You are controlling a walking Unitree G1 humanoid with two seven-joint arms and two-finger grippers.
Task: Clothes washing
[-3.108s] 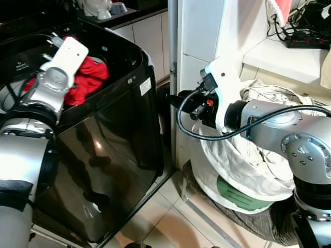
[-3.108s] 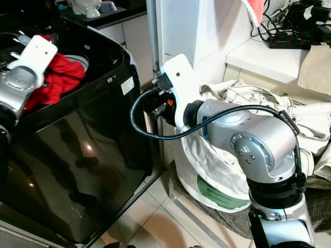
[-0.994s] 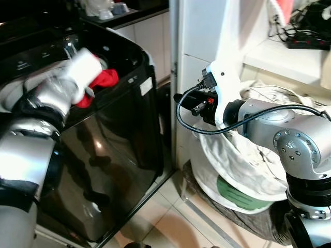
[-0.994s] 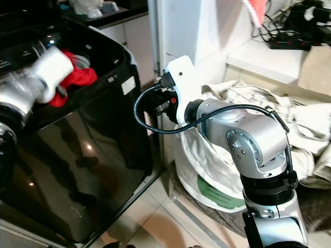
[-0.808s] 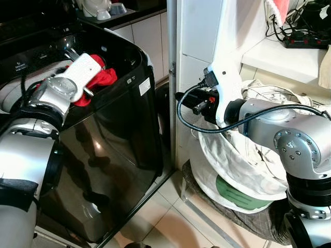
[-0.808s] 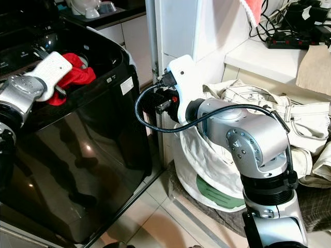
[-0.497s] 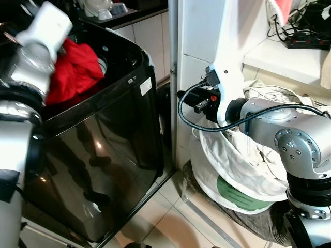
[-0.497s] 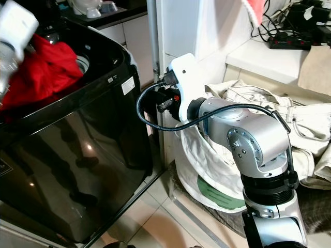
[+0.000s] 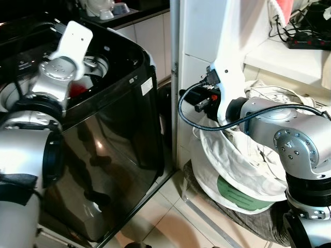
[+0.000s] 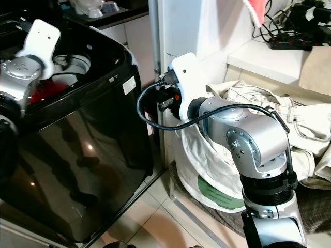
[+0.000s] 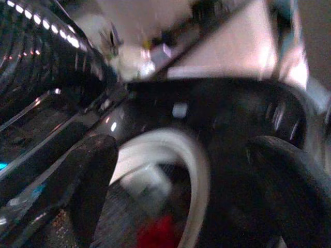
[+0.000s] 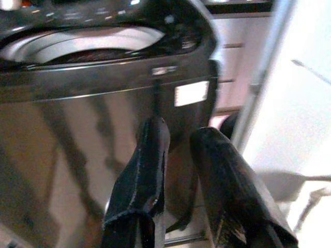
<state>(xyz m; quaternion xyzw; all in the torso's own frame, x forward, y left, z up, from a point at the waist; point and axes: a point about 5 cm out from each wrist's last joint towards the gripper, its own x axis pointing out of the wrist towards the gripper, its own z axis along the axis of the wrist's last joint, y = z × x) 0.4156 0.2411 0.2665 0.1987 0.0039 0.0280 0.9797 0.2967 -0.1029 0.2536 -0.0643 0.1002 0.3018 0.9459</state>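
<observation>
Fingers (image 11: 93, 175) of left gripper (image 11: 181, 191) spread above glossy black washer (image 9: 114, 129), red garment (image 11: 160, 232) inside.

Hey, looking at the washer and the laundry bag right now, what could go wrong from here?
The red garment lies near the drum's edge in the washing machine, so it may sit bunched to one side. The left hand, open above the drum, might knock the rim as it withdraws. The right hand could snag the white laundry bag.

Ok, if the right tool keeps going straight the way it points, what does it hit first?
Most likely the glossy black front panel of the washing machine, just below its white label. The right tool aims squarely at it with nothing between, though depth is unclear.
</observation>
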